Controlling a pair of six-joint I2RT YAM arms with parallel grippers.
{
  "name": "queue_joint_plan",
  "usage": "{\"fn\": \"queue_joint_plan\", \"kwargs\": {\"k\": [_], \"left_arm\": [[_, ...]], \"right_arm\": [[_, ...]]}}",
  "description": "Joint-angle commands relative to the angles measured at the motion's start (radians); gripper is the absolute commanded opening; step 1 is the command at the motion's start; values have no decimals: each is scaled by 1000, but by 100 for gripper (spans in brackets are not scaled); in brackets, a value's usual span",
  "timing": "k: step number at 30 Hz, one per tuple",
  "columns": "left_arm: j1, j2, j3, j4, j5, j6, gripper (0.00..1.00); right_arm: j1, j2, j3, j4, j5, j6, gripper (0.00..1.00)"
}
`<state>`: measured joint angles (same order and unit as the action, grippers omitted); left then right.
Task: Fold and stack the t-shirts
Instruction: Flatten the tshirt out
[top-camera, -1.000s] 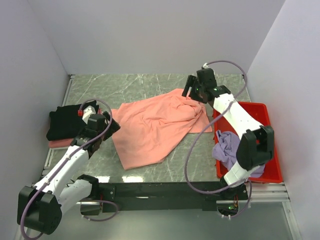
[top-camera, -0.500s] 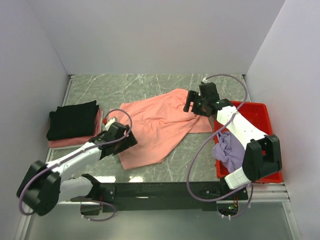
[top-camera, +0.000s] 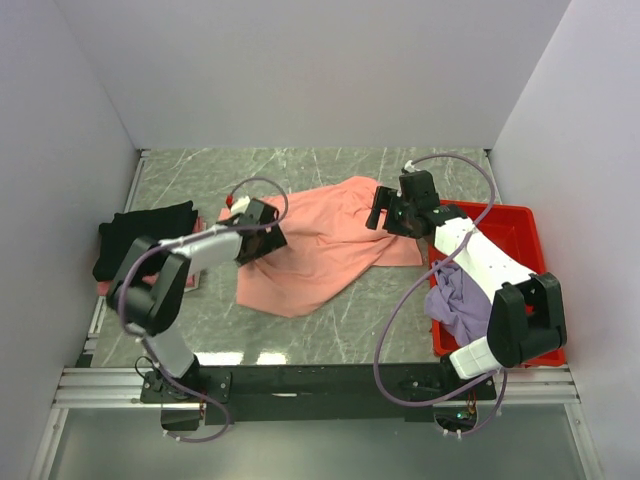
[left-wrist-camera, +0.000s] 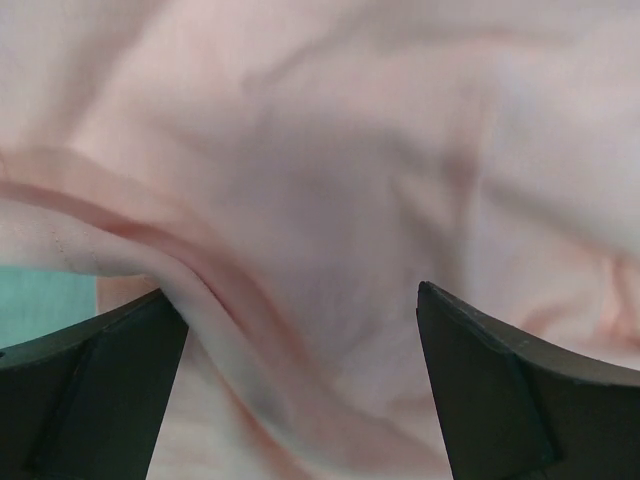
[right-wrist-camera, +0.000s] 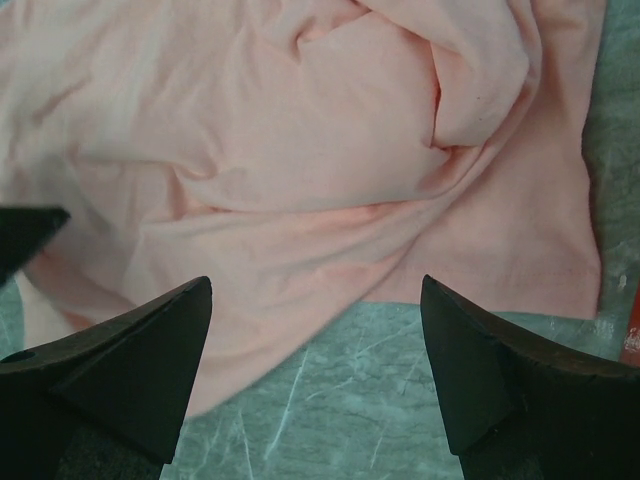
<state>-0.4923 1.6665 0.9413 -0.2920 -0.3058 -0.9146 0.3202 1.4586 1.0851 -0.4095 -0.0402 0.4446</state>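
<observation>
Step in hand: spreading out the salmon-pink shirt (top-camera: 320, 245) before any fold. It lies crumpled and bunched in the middle of the table (top-camera: 200, 180), wrinkles everywhere and no clean outline yet. The left gripper (top-camera: 262, 228) sits low over the shirt's left edge with its fingers spread wide; its wrist view shows a raised ridge of cloth running between them, nothing pinched, and I can't tell if the tips touch the fabric. The right gripper (top-camera: 385, 208) hangs above the shirt's right side, near the bunched far corner, jaws also wide apart and empty, clear of the cloth. The black shirt (top-camera: 145, 238) is folded at the far left of the table, well apart. The lavender shirt (top-camera: 458, 300) is heaped in the red tray (top-camera: 520, 225) on the right, waiting. Next move, my guess: each gripper drops and closes on an edge or corner of the salmon shirt, then both pull outward to flatten it. A grip on a single layer matters, since the folds overlap.
</observation>
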Motion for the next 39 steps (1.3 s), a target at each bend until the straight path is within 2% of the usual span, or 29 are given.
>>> {"fn": "queue_joint_plan", "kwargs": {"k": [1,6,8,11,14,19,23,28,30,32,34,39], "left_arm": [[66,149,131,16,-50,95,99],[142,311,352,14,-7,174,100],[152,383,452,-36,-7,187,99],[149,380,482,-53,2,201,99],[146,247,391,-16,14,194,100],[129,-35,231,-59,-42,137,99],[129,-217,39,-137,-90,7,99],[127,-427,-186,-154,-15,-82,100],[127,-490,-220,-159,-13,-104,100],[127,-513,-251,-157,-19,-109,99],[127,-508,-262,-156,-22,-119,95],[129,-400,-250,-133,-35,-150,89]], "right_arm": [[2,-37,-7,32,2,-23,91],[2,-32,-8,37,5,-24,91],[0,-27,-10,37,-3,-23,91],[2,-26,-19,41,-21,-24,91],[0,-33,-24,38,-20,-18,91],[5,-76,-51,46,-21,-3,91],[13,-110,-82,40,-7,5,91],[19,-156,-139,34,19,26,91],[17,-173,-160,26,25,35,91],[19,-181,-183,26,23,37,91],[19,-188,-195,28,26,39,91],[19,-195,-215,21,26,40,91]]}}
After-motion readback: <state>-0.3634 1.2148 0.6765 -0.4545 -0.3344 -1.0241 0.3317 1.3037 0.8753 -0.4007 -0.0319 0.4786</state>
